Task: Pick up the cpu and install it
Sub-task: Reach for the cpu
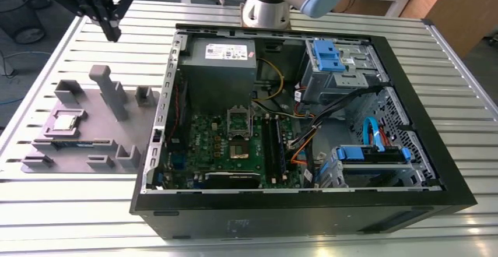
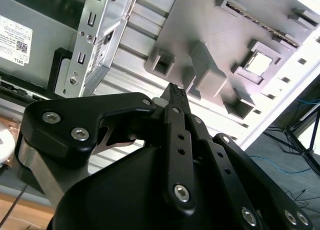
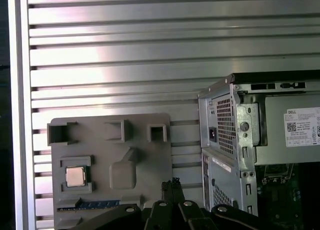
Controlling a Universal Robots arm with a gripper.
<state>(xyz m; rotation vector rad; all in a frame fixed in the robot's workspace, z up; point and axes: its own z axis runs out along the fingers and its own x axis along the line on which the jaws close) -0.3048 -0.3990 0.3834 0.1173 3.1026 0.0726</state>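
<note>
The cpu is a small silver-topped square lying in a recess of the grey holder plate, on the exterior view's left beside the open computer case. Both wrist views show it too, cpu and cpu. My gripper hangs high above the slatted table behind the holder, well apart from the cpu. Its black fingers are pressed together with nothing between them, gripper and gripper. Inside the case, the metal socket frame sits on the green motherboard.
The holder plate has a tall grey post and several low blocks. A long green memory stick lies along its near side. The case holds a grey power-supply box, blue drive brackets and loose cables.
</note>
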